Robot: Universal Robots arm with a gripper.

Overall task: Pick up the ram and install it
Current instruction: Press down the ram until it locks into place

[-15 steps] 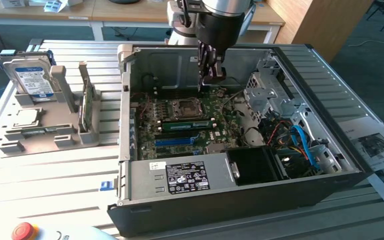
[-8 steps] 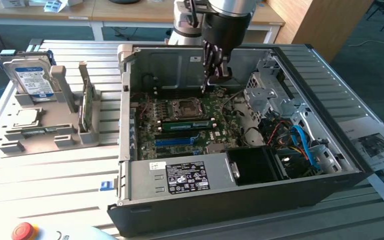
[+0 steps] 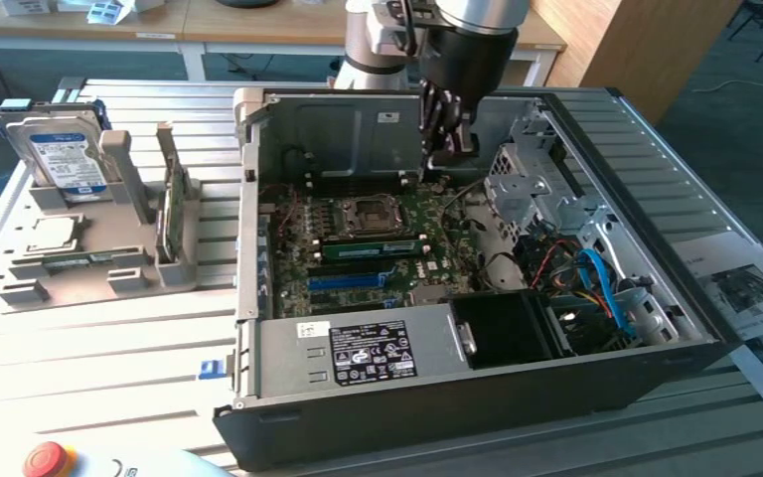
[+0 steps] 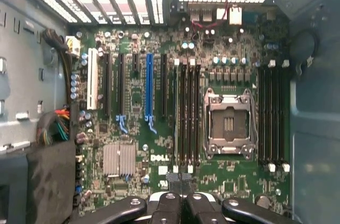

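Note:
A ram stick (image 3: 171,211), thin and green, stands on edge in the grey holder (image 3: 103,273) at the exterior view's left, outside the case. A second green stick (image 3: 371,248) sits in a slot beside the processor socket (image 3: 362,214) on the motherboard. My gripper (image 3: 451,149) hangs inside the open computer case (image 3: 488,397), above the board's far end and away from both sticks. In the wrist view my gripper (image 4: 180,179) is shut with nothing between its fingertips. It hovers over the end of the long black memory slots (image 4: 187,112) next to the empty socket (image 4: 229,123).
A silver hard drive (image 3: 61,159) with a blue label and a small square processor chip (image 3: 51,235) also rest in the holder. The case walls, drive cage (image 3: 540,184), cables (image 3: 594,278) and power supply (image 3: 355,353) hem in the board. A red button (image 3: 48,459) sits at the table's front.

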